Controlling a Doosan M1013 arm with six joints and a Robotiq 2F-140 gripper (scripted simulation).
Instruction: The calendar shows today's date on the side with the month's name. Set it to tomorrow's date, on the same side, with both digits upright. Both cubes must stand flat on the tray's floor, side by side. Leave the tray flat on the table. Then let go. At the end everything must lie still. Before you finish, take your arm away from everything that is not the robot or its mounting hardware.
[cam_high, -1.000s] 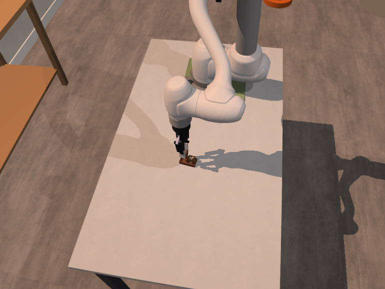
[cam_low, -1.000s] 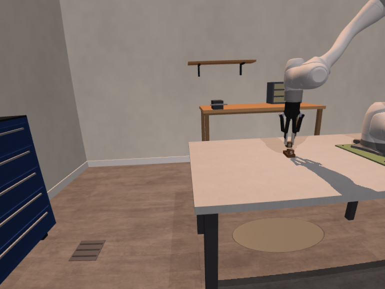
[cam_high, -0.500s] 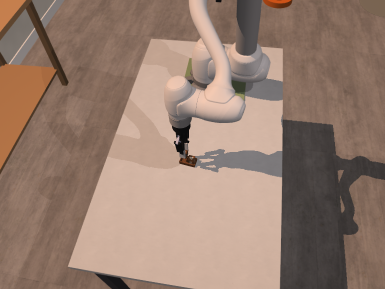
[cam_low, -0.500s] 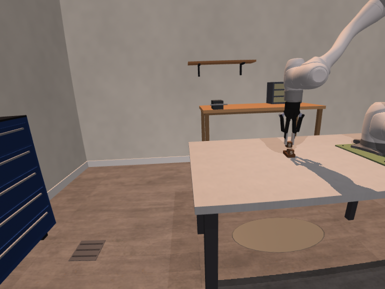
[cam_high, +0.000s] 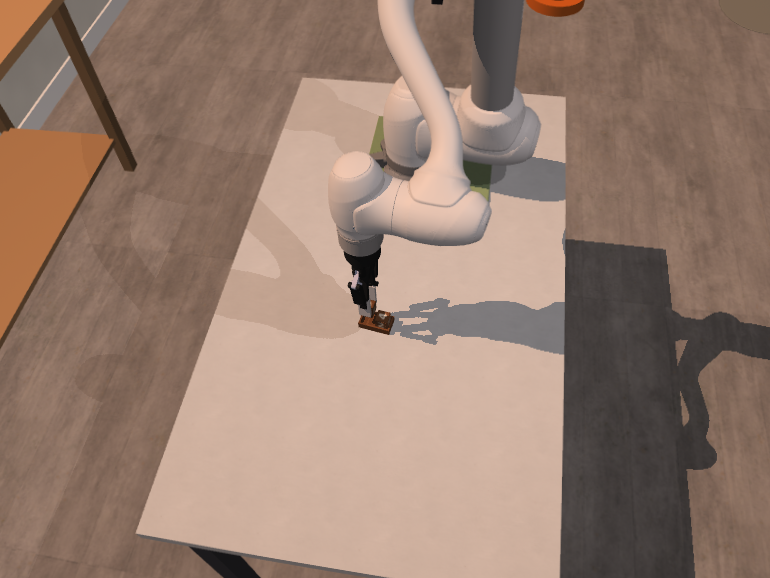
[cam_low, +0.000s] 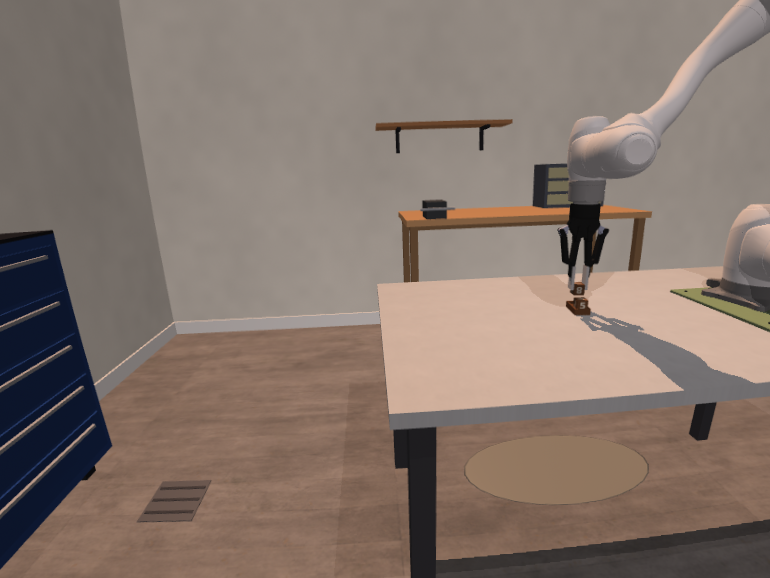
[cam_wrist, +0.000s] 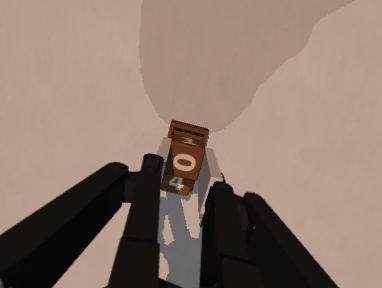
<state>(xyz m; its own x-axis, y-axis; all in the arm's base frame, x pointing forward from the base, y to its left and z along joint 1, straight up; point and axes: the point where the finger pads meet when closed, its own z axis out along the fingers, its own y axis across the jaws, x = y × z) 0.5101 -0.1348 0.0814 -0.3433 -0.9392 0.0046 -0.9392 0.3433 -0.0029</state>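
The pincer (cam_high: 369, 307) (cam_low: 578, 288) (cam_wrist: 184, 156) is closed on the raised cube (cam_high: 372, 304) (cam_low: 578, 289) (cam_wrist: 184, 162), one fingertip along each of two opposite sides. From the room, the raised cube is seen just above the tray (cam_high: 374, 327) (cam_low: 578, 311) (cam_wrist: 190, 123), with a gap beneath it. The tray lies on the bench (cam_high: 373, 435) (cam_low: 497, 354) (cam_wrist: 75, 75). The seated cube (cam_high: 383, 316) (cam_low: 581, 303) (cam_wrist: 175, 182) occupies one end of the tray. In the exterior view the raised cube presents an 8 and the seated cube a 5; from above, they present 0 and 4 respectively. The side bearing the month's name cannot be identified, so the required date cannot be confirmed.

Step in hand, as judged: placement or reorientation of the raised cube. Next move: verify that its required digit faces the month side upright; if not, correct the orientation. Then align it over the vacant end of the tray, lower it vertically until flat on the floor, and release.

Caution: a lateral offset could catch the rim or the seated cube, tilting the raised cube or shifting the tray. After release, check both digits, then retract the pincer straight up.

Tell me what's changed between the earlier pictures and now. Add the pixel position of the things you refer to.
Nothing has visibly changed: nothing moved, and nothing was picked up or let go. The gripper (cam_high: 366, 307) (cam_low: 578, 286) (cam_wrist: 184, 156) still holds one cube (cam_low: 579, 289) (cam_wrist: 184, 162) above the tray (cam_high: 375, 327) (cam_low: 577, 311) (cam_wrist: 190, 125), and the other cube (cam_high: 382, 317) (cam_low: 580, 303) (cam_wrist: 176, 183) stays in the tray.
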